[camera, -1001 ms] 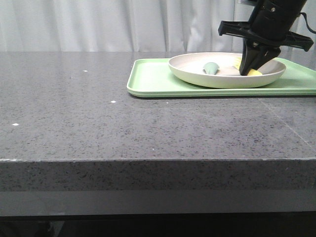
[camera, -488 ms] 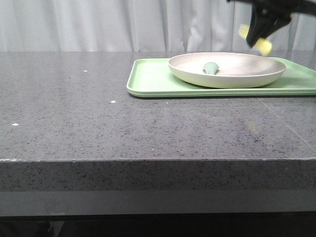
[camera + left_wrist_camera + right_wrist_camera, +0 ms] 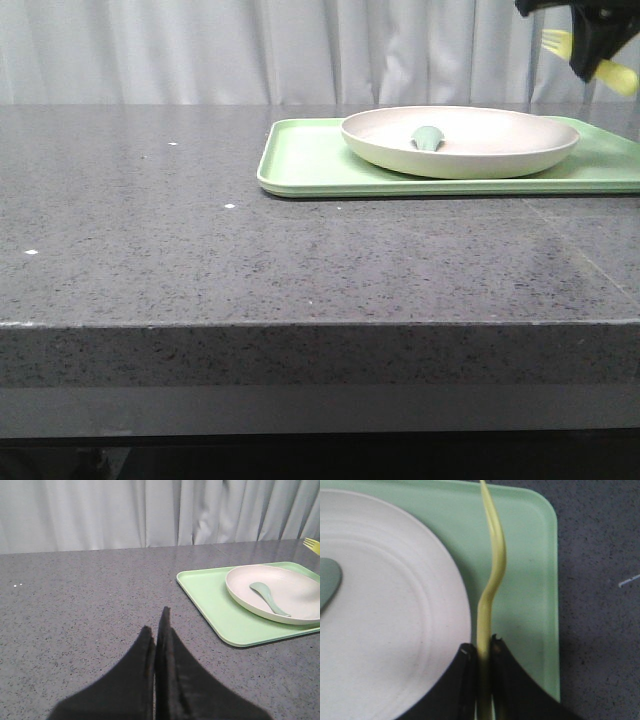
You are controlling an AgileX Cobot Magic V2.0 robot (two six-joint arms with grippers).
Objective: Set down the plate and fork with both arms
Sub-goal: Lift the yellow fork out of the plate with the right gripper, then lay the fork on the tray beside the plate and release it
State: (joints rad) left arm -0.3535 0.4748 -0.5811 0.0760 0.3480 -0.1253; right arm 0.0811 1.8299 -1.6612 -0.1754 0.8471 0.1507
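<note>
Fork [image 3: 491, 580] rides clamped in the right gripper [image 3: 481, 652], high above the tray [image 3: 310, 160], clear for placing; plate [image 3: 460, 140] sits there holding a spoon [image 3: 267, 596]; left gripper [image 3: 156, 635] waits closed, empty.

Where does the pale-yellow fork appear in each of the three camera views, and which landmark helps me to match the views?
Front view: the fork is at the top right, held in the air by the right pincer.
Left wrist view: only its tines show, at the right edge, above the tray.
Right wrist view: the fork runs up the middle, its handle clamped.
Shared landmark: the cream plate on the green tray.
</note>
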